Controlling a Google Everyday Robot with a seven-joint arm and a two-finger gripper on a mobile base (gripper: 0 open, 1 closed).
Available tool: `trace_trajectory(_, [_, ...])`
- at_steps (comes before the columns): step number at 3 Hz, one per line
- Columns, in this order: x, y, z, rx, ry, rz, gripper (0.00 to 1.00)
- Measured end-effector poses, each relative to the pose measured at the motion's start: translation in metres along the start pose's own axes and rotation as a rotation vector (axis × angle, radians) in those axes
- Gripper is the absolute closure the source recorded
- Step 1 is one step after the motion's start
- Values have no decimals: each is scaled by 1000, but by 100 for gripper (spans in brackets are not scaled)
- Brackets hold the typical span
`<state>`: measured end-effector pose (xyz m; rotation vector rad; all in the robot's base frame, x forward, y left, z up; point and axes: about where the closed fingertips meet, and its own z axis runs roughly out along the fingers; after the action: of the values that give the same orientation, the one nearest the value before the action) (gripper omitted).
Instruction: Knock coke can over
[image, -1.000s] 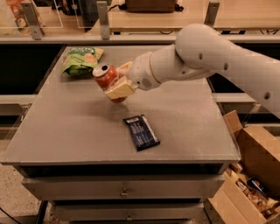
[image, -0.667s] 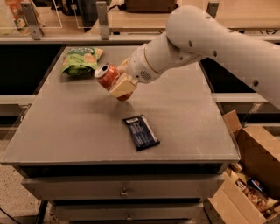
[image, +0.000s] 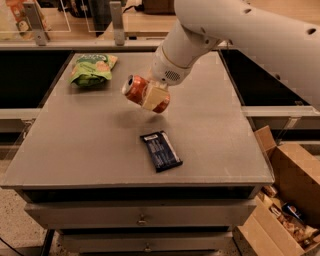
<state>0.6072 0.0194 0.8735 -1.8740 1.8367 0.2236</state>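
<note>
The coke can (image: 133, 88) is red-orange with a silver top. It lies tipped on its side with the top facing left, and is held just above the grey table (image: 70, 150), with its shadow on the surface below it. My gripper (image: 152, 97) is shut on the can, and a cream finger (image: 151, 94) crosses the can's body. The white arm comes down to it from the upper right.
A green chip bag (image: 91, 67) lies at the table's far left. A flat dark-blue snack bar wrapper (image: 160, 150) lies near the front middle. Open cardboard boxes (image: 292, 200) stand on the floor to the right. Drawers (image: 142, 219) sit under the tabletop.
The arm has swung up and over, and the gripper with the tipped can has shifted slightly to the right. The wrapper and chip bag have not moved.
</note>
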Motion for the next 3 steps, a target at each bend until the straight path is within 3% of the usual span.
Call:
trace_trajectory(1, [16, 0, -13, 36, 135, -8, 84])
trace_trajectory(2, [36, 0, -25, 68, 287, 5, 61])
trace_trajectory(3, [55, 2, -27, 71, 393, 26, 38])
